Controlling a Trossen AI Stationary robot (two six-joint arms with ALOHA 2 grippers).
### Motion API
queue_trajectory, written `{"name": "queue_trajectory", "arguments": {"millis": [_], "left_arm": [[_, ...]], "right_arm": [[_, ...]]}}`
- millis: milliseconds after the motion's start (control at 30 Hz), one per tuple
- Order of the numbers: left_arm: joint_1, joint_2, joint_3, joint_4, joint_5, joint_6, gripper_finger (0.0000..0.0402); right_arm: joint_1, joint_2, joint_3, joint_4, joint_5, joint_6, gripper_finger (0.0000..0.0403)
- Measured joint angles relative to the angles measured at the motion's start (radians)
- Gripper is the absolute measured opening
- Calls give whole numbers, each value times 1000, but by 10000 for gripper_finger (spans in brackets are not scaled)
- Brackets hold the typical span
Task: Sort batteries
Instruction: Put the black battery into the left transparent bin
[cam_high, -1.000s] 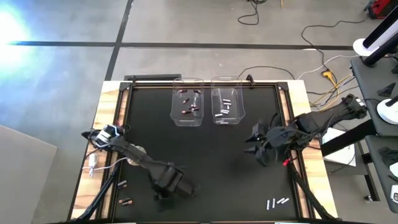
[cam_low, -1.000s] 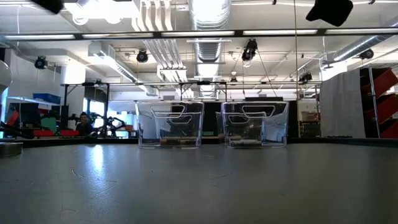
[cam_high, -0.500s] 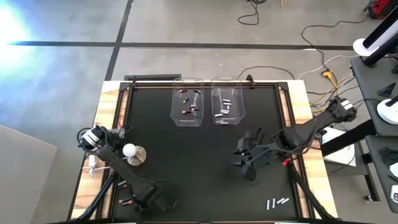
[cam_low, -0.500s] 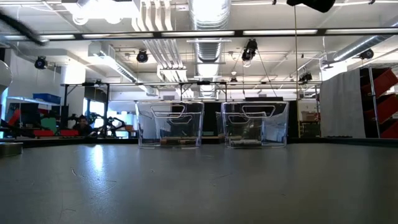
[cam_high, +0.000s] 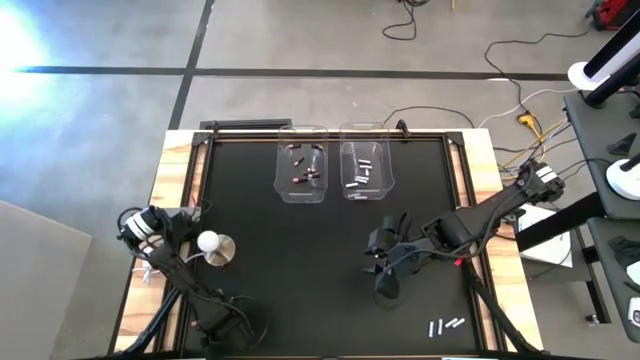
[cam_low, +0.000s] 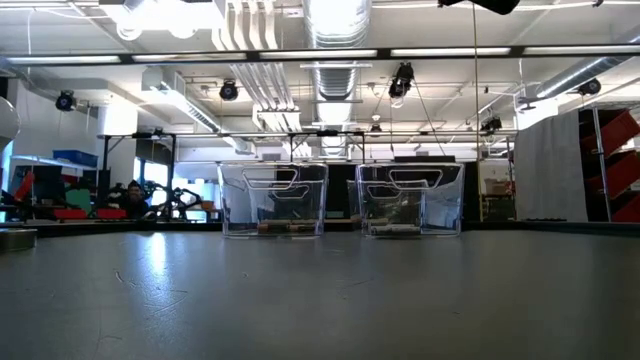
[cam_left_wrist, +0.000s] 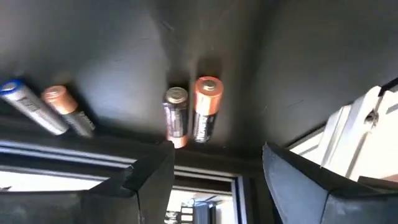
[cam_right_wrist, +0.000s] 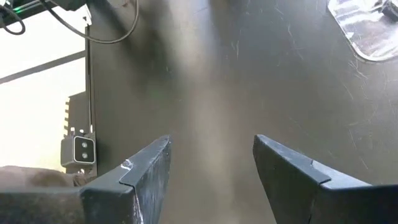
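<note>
Dark batteries lie in the left clear bin (cam_high: 301, 172) and silvery ones in the right clear bin (cam_high: 366, 172). A few silvery batteries (cam_high: 446, 325) lie loose on the mat at the near right. My left gripper (cam_high: 236, 326) is low over the mat's near left corner, open. In its wrist view, two copper-ended batteries (cam_left_wrist: 191, 116) lie side by side just beyond its fingertips (cam_left_wrist: 217, 168), and two more (cam_left_wrist: 46, 109) lie to one side. My right gripper (cam_high: 384, 272) hangs open over bare mat (cam_right_wrist: 211, 162) right of centre.
A white round-based knob (cam_high: 210, 245) stands on the mat near the left arm's base. The black mat (cam_high: 320, 250) is framed by a wooden border (cam_high: 172, 180). Cables trail off the far right corner. The bins (cam_low: 272, 200) stand at the mat's far edge.
My left gripper has swung toward the table's near left corner and sunk toward the mat, staying open. My right gripper has moved toward the table's left and near edges, over the bare mat, also staying open.
</note>
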Motion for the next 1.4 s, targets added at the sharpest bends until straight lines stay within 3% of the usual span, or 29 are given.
{"name": "queue_trajectory", "arguments": {"millis": [167, 633, 933, 1000, 1133, 1267, 1400], "left_arm": [[-19, 0, -28, 121, -11, -63, 204], [-32, -7, -142, 170, -63, -81, 144], [-33, -7, -156, 164, -97, -77, 31], [-34, -6, -142, 152, -117, -76, 25], [-36, -12, -81, 91, -190, -67, 25], [-27, -15, 19, 22, -389, 13, 25], [7, -18, 147, -12, -493, 119, 26]], "right_arm": [[0, 2, 1, 0, 0, 31, 219], [2, 2, 1, 0, 1, 139, 219], [2, -6, 0, -2, 0, 127, 219], [2, -16, 7, -29, 0, 116, 219], [2, -26, 73, -185, 18, 95, 219], [2, -26, 156, -354, 60, 73, 219], [2, -26, 262, -491, 86, 49, 219]]}}
